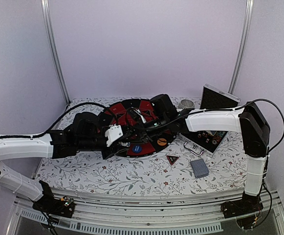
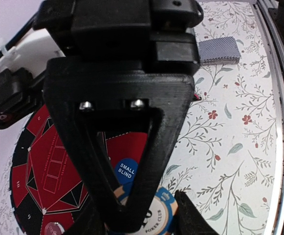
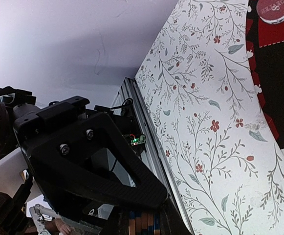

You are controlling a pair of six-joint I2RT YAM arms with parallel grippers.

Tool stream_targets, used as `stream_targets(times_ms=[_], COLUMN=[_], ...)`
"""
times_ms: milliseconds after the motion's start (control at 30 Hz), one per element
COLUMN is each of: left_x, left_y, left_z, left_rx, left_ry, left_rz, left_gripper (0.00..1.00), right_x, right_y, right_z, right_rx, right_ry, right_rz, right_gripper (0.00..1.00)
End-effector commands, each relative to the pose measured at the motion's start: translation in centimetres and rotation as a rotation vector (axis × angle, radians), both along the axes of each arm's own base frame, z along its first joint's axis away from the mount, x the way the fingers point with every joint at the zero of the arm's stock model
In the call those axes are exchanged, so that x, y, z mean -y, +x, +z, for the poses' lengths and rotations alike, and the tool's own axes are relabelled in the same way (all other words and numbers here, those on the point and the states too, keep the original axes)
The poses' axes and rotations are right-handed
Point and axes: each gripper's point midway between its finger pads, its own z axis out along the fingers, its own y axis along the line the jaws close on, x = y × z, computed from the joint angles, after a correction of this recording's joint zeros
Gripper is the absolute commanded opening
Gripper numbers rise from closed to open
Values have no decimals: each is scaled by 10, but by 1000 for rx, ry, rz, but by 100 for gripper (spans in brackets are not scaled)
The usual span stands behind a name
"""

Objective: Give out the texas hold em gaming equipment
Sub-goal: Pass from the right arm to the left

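Dealing over the round red-black board (image 2: 49, 166)
My left gripper (image 2: 156, 218) narrow round one orange striped-edge poker chip (image 2: 165, 204); right gripper (image 3: 149, 210) clamps the supply stack of chips (image 3: 142, 223)

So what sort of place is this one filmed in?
Probably a robot test booth rather than a card room: plain white walls framed by silver aluminium posts, a floral-print tabletop, and a round red-and-black poker mat laid out like a prop.
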Motion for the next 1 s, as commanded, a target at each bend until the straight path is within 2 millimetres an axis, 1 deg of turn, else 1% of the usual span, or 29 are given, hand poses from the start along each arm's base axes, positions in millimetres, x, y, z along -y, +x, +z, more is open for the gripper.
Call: stream_targets(times_ms=[0, 100, 167, 300, 333, 400, 467, 533, 600, 667, 733, 800, 867, 933, 967], left_x=[3, 2, 2, 1, 1, 0, -1, -2, -4, -5, -6, -7, -9, -11, -12], left_y=[-1, -1, 0, 4, 5, 6, 8, 10, 13, 16, 18, 22, 27, 35, 40], left_z=[2, -1, -4, -7, -7, -7, -8, -8, -10, -12, -18, -25, -32, -37, -43], left_rx=[-9, -18, -23, -31, -32, -33, -34, -37, -41, -53, -74, -93, -116, -145, -166], left_ry=[-21, -11, -2, 11, 14, 15, 16, 15, 20, 25, 35, 47, 56, 57, 63], left_rz=[-18, -15, -11, 6, 9, 17, 27, 38, 52, 65, 79, 92, 113, 141, 158], left_gripper=[37, 35, 27, 3, 0, 0, 0, 0, 0, 0, 0, 0, 0, 0, 0], right_x=[-4, -4, -4, -3, -3, -3, -2, -1, 1, 4, 8, 15, 26, 39, 47], right_y=[-2, -3, -3, -4, -4, -4, -4, -3, 0, 3, 9, 15, 26, 38, 45], right_z=[18, 21, 22, 22, 23, 23, 23, 22, 18, 14, 9, 6, 3, -3, -6], right_rx=[37, 43, 44, 42, 43, 44, 47, 49, 47, 46, 46, 49, 60, 74, 82], right_ry=[47, 53, 54, 55, 56, 58, 56, 51, 44, 34, 23, 12, -1, -26, -39], right_rz=[15, 17, 17, 22, 23, 23, 21, 12, 3, -11, -29, -52, -92, -143, -174], right_gripper=[2, 2, 2, 2, 2, 4, 10, 23, 33, 40, 44, 50, 58, 64, 67])
